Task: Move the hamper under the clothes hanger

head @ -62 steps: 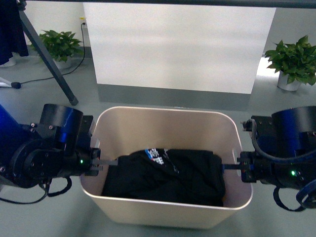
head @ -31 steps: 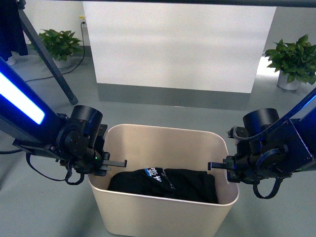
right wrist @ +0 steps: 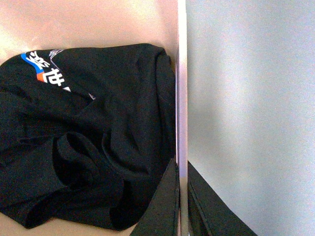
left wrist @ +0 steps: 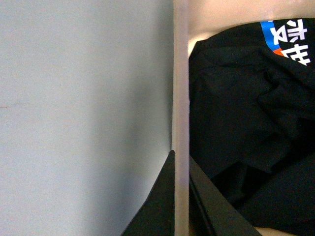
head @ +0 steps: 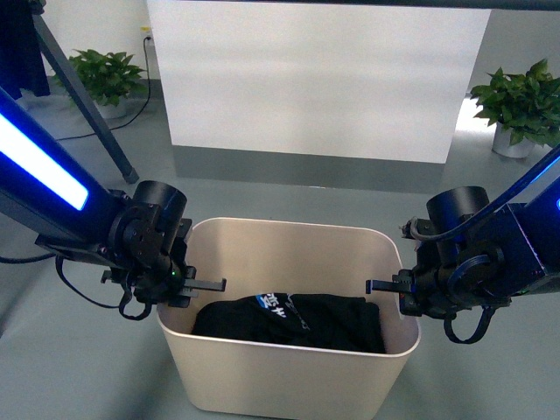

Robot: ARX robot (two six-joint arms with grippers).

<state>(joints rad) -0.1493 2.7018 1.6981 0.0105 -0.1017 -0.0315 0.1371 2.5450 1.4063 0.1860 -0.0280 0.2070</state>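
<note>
Lying crumpled in the hamper (head: 280,385) is black clothing (head: 337,322) (white-and-blue print).

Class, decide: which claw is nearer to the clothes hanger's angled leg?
Left. The left claw grips the hamper rim on the side where the clothes hanger's leg stands; the right claw grips the opposite rim, across the hamper from it.

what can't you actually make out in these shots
- Front view: the hamper base is cut off by the bottom edge, so floor contact is unclear.
- Front view: the clothes hanger shows only one leg and a strip of bar; the rest is off frame.
- Wrist views: the left pincer and right pincer show only finger ends at the rim.
</note>
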